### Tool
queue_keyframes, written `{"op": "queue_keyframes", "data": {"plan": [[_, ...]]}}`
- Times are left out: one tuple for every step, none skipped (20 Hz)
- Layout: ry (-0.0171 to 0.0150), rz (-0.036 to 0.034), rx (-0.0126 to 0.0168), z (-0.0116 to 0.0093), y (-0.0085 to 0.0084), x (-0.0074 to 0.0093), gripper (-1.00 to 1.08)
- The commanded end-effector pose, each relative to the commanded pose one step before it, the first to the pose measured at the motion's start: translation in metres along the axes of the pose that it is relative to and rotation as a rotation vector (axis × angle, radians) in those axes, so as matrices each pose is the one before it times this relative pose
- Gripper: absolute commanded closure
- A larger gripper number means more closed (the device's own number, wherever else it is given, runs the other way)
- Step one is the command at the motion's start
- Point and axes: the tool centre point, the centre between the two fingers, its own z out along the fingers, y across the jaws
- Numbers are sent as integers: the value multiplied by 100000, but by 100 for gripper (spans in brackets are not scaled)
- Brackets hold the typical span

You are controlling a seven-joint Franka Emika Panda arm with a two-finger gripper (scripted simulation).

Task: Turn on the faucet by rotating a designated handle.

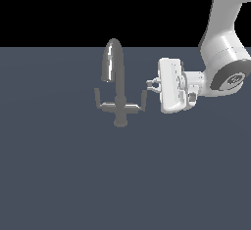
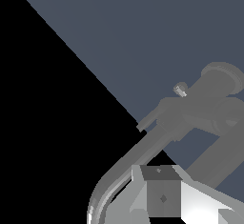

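Observation:
The grey gooseneck faucet (image 1: 118, 84) stands mid-scene on its round base, and its spout bends toward the exterior view's left. The handle (image 1: 143, 100) is the L-shaped lever on the exterior view's right of the cross-bar, with its tip turned up. Its twin lever (image 1: 98, 100) is on the other side. My gripper (image 1: 149, 83) points sideways at the faucet from the exterior view's right, just above the handle's tip. Its fingers look shut with nothing between them, and I cannot tell whether they touch the handle. In the wrist view the faucet (image 2: 200, 108) lies beyond my fingers (image 2: 162, 195).
The faucet stands on a flat dark blue-grey floor (image 1: 59, 175). My white arm (image 1: 223, 53) comes down from the exterior view's upper right. Nothing else shows.

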Motion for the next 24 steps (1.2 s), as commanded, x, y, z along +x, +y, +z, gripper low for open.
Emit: {"op": "queue_keyframes", "data": {"plan": [[-1752, 1687, 4132, 485, 429, 1092, 108], [-555, 598, 1305, 161, 161, 363, 108], [-503, 544, 1178, 149, 145, 330, 108], [-450, 490, 1052, 136, 130, 297, 108], [-397, 434, 925, 122, 114, 263, 108], [-344, 377, 797, 108, 99, 228, 108], [-292, 322, 675, 92, 84, 194, 108], [-237, 262, 547, 78, 68, 159, 108], [-187, 207, 430, 59, 54, 125, 108], [-131, 146, 301, 44, 37, 88, 108], [-80, 89, 183, 26, 23, 54, 108], [-25, 28, 58, 10, 7, 17, 108], [0, 0, 0, 0, 0, 0, 108], [0, 0, 0, 0, 0, 0, 108], [0, 0, 0, 0, 0, 0, 108], [12, 24, -64, -5, 25, -11, 108], [0, 0, 0, 18, 110, -225, 108], [0, 0, 0, 18, 111, -228, 108], [0, 0, 0, 18, 112, -230, 108], [0, 0, 0, 18, 113, -232, 108], [0, 0, 0, 18, 114, -234, 108], [0, 0, 0, 19, 114, -236, 108], [0, 0, 0, 19, 115, -238, 108], [0, 0, 0, 19, 116, -240, 108]]}}
